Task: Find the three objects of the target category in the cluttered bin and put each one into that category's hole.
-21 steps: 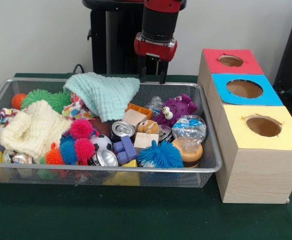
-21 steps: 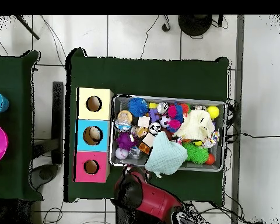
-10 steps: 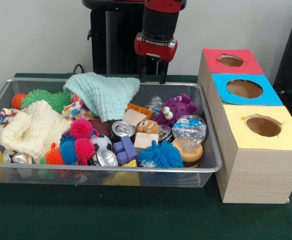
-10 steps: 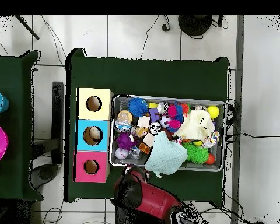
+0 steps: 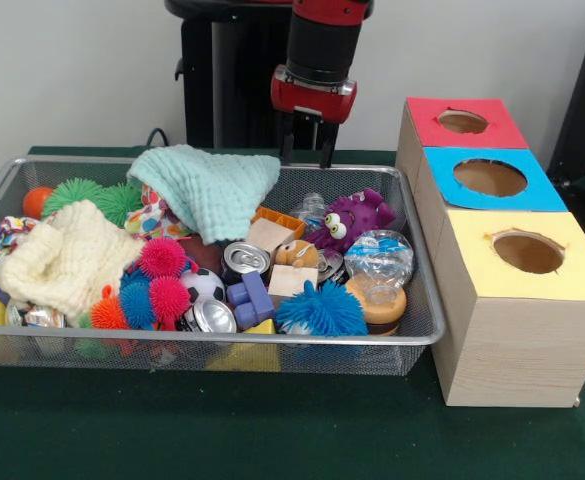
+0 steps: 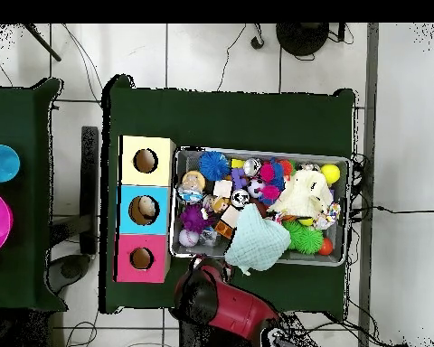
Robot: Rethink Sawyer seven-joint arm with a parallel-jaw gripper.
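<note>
Front and overhead views share bin

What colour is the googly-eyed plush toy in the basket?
Purple; the plush toy shows best in the front view.

The arm is a thick black cylinder capped by a glossy red collar with a thin silver band, from which a small black pincer with two slim dark prongs hangs, and seen from overhead its upper casing is rounded red over black.
</note>
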